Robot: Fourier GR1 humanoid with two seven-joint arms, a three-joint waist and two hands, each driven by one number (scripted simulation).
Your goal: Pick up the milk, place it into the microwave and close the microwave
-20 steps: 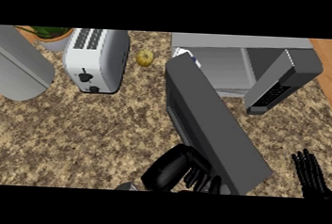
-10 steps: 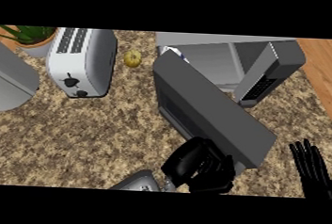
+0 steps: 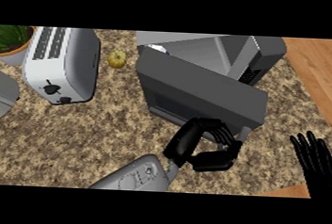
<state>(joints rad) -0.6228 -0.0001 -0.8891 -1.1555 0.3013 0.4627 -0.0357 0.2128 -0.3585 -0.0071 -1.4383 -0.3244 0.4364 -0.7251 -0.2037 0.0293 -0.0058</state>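
Two hands show: the left hand (image 3: pixel 199 146) sits higher and further right than half a second ago, its fingers (image 3: pixel 218 130) curled with nothing held and their backs against the lower edge of the microwave door (image 3: pixel 197 94), while the right hand (image 3: pixel 318 163) rests as before at the lower right edge, fingers straight and pointing up. Since the earlier picture the door has swung closer to the microwave (image 3: pixel 260 49) and now lies across most of its front, with only a wedge of the cavity open above it. The milk is hidden; a small white and blue scrap just over the door's top left corner cannot be told for certain. The view has shifted too, so the toaster (image 3: pixel 63 64) and the small yellow fruit (image 3: pixel 116 59) sit closer to the left edge. The table (image 3: pixel 77 129) is speckled brown stone, carrying a potted plant (image 3: pixel 8 41) at the upper left corner. Wooden floor (image 3: pixel 320 73) runs along the right.
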